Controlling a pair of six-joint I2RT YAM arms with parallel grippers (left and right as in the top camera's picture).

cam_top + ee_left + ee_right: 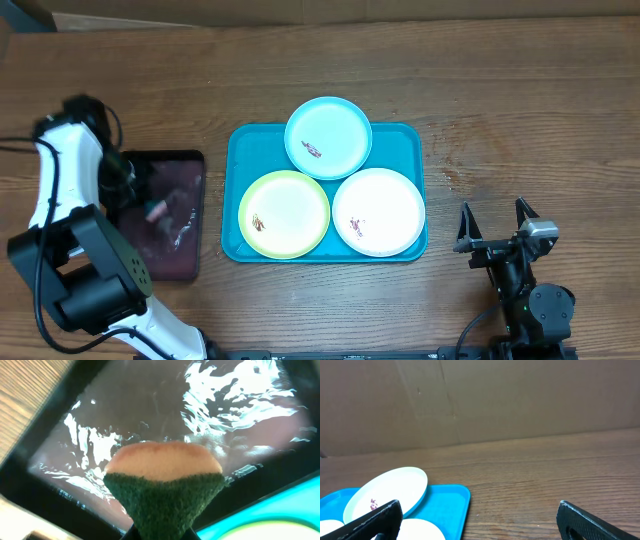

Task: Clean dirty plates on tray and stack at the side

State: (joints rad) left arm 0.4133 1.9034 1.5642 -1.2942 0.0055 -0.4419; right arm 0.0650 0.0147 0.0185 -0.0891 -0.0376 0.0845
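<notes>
- Worktop point(500, 90): brown wood-grain surface carrying all items; a plain brown board stands along its far edge in the right wrist view.
- Tray point(236, 150): teal-blue, rectangular with rounded corners and a raised rim, at the centre of the worktop. All three plates lie inside it.
- Light blue plate point(328, 137): at the far middle of the tray, its far edge over the tray rim. A small reddish-brown smear sits near its centre. It overlaps the edges of the two nearer plates.
- Yellow-green plate point(284, 214): near-left part of the tray, with a small smear on its left half.
- White plate point(378, 212): near-right part of the tray, just beside the yellow-green plate, with a small smear left of its centre.
- Dark tray point(180, 245): smaller, maroon-black, on the worktop just left of the teal tray. Its floor shows wet, glinting patches in the left wrist view.
- Left gripper point(150, 208): positioned over the dark tray. Jaws are clamped on a sponge point(163, 485), which has a pale peach face and a dark green scouring layer. The sponge is low over the wet floor; contact cannot be confirmed.
- Right gripper point(495, 225): over bare worktop to the right of the teal tray, well apart from the plates. Jaws stand wide apart with nothing between them.
</notes>
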